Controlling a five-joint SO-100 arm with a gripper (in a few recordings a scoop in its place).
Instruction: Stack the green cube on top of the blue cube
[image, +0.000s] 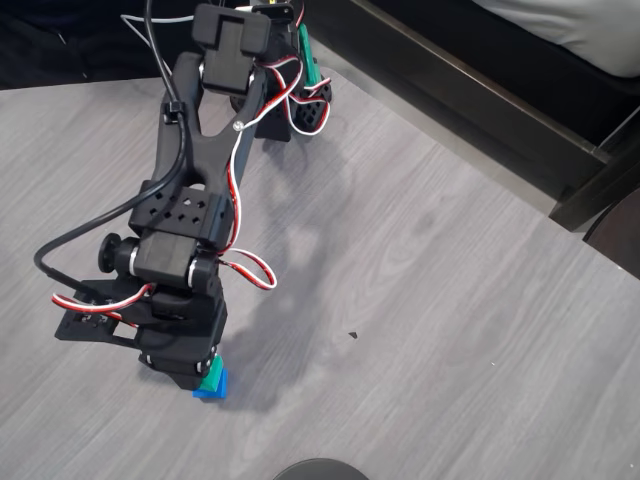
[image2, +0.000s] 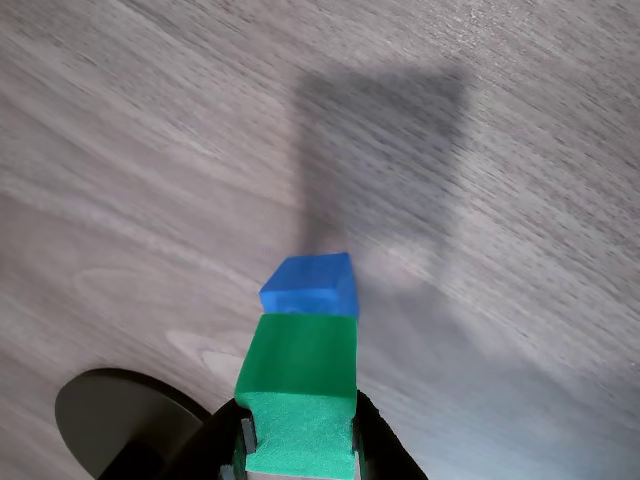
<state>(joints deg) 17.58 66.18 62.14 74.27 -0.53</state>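
The green cube (image2: 298, 395) sits clamped between the fingers of the gripper (image2: 300, 440), which is closed to the cube's width and presses on its left and right faces in the wrist view. Just beyond it in that view lies the blue cube (image2: 310, 285), resting on the grey wood-grain counter (image2: 500, 380). The two look to meet edge to edge there, but whether they touch or the green one hangs above cannot be told. In the overhead view the pair shows at the near left of the counter, the green cube (image: 212, 376) peeking out under the arm's tip and the blue cube (image: 213, 389) just nearer and partly under it.

By the look of it, pickup is done and the green cube has been carried to the blue one; only letting go is left.

Neither cube has a long axis. The green cube's faces run along the fingers, while the blue one looks turned slightly against it, so their edges are not quite parallel.

A dark round object (image2: 120, 420) lies at the near left edge of the wrist view.
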